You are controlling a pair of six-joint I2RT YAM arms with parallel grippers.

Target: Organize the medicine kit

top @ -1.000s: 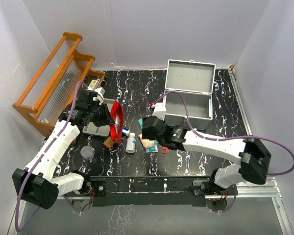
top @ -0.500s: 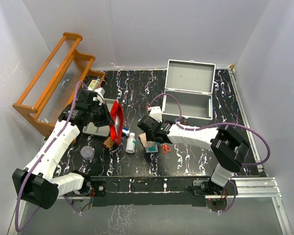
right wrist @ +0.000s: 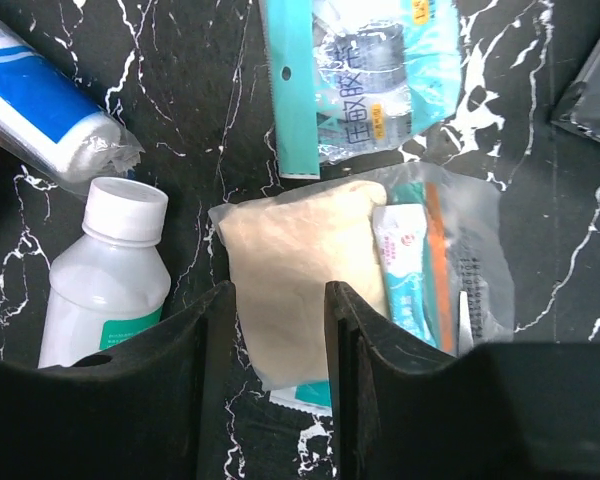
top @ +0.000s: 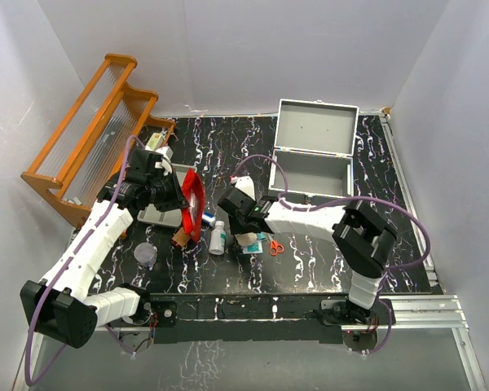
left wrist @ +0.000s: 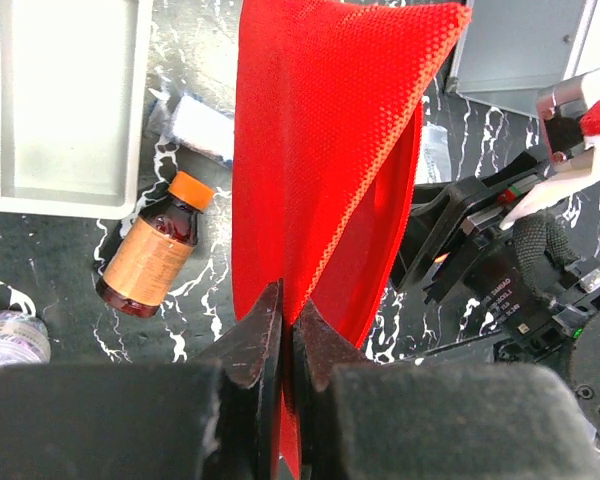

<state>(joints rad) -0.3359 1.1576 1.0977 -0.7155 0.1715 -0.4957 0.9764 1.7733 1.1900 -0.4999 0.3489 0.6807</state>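
My left gripper [left wrist: 288,330] is shut on the lower edge of a red mesh pouch [left wrist: 330,150], holding it upright and spread open above the table; in the top view the pouch [top: 194,199] hangs beside the left gripper [top: 182,202]. My right gripper [right wrist: 280,300] is open, its fingers on either side of a beige packet [right wrist: 290,260] in clear plastic that lies on the table. In the top view the right gripper [top: 243,230] is just right of the pouch, over the beige packet [top: 247,240]. The open grey case [top: 314,159] stands at the back right.
A white bottle [right wrist: 110,275], a blue-and-white tube [right wrist: 40,105], a teal packet [right wrist: 365,70] and a teal sachet [right wrist: 405,270] lie around the beige packet. An amber bottle [left wrist: 150,250] and a grey tray [left wrist: 65,100] lie left of the pouch. Orange scissors [top: 275,247], a clear cup [top: 146,255] and a wooden rack [top: 90,126] are nearby.
My right gripper has come down towards the table, over the beige packet next to the white bottle. The left gripper and red pouch have not moved.
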